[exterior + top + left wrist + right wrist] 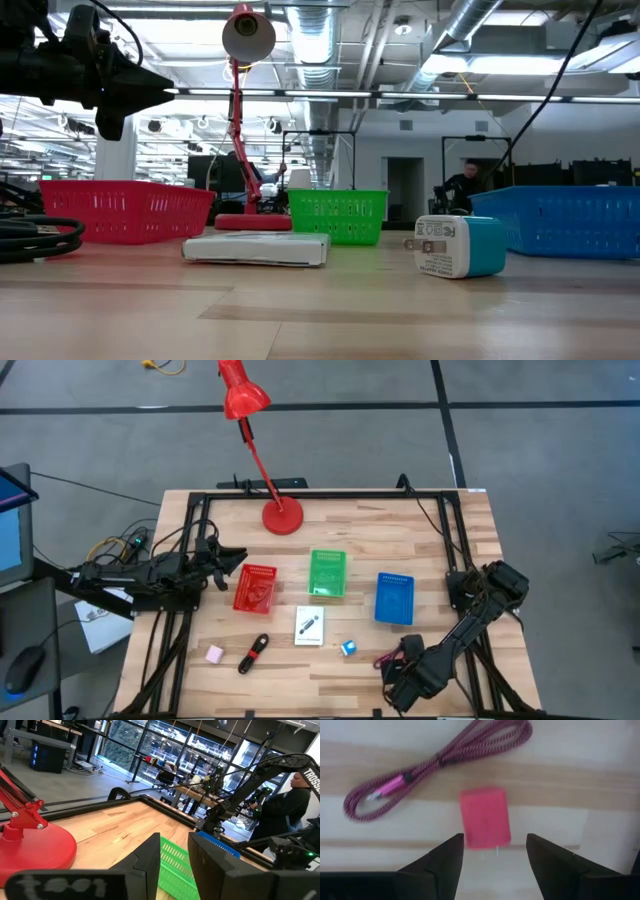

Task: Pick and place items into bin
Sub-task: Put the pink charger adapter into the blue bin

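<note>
My right gripper [495, 845] is open and points down at the table's near right part. A pink charger plug [485, 817] lies flat on the wood just ahead of its fingertips, untouched. The dark red cord [440, 760] lies coiled beyond that plug. In the high view, a pink block [214, 654], a bundled black cable with a red tie [254, 652], a flat white box [310, 626] and a blue-white cube [348, 648] lie along the near edge. My left gripper [225, 560] is open and hovers beside the red bin [255, 588].
A green bin [327, 573] and a blue bin [395, 598] stand in a row with the red one across the table's middle. A red desk lamp [282, 517] stands at the far edge. A black frame runs around the table. A person [287, 810] is in the room beyond.
</note>
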`<state>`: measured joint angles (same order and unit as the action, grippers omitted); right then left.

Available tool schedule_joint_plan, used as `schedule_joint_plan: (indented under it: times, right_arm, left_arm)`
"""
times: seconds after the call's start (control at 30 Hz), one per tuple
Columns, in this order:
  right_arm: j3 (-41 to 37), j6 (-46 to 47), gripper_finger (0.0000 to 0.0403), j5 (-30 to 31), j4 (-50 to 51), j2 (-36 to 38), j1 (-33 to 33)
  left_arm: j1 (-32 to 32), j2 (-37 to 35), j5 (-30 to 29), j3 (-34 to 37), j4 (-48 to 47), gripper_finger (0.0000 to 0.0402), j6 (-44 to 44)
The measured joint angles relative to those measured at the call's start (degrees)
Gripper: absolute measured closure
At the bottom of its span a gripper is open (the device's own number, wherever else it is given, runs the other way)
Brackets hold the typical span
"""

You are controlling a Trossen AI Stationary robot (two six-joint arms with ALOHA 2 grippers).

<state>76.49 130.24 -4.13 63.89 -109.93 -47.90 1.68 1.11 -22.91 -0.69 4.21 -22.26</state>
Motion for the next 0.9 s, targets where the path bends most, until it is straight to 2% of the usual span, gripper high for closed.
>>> schedule_joint_plan:
  times: [0.17, 0.7, 0.9]
  right_arm:
    - [-3.2, -1.3, 0.019, 1.0, -3.1, 0.0, 1.0]
    - [-3.3, 0.0, 0.019, 1.1, -3.1, 0.0, 2.2]
    - [-6.4, -0.1, 0.0191, 1.2, -6.8, 0.0, 2.8]
  left_arm:
    - [0.0, 0.0, 0.0, 0.0, 0.0, 0.0314, 0.0]
    - [0.0, 0.0, 0.0, 0.0, 0.0, 0.0314, 0.0]
    - [0.0, 0.0, 0.0, 0.0, 0.0, 0.0314, 0.0]
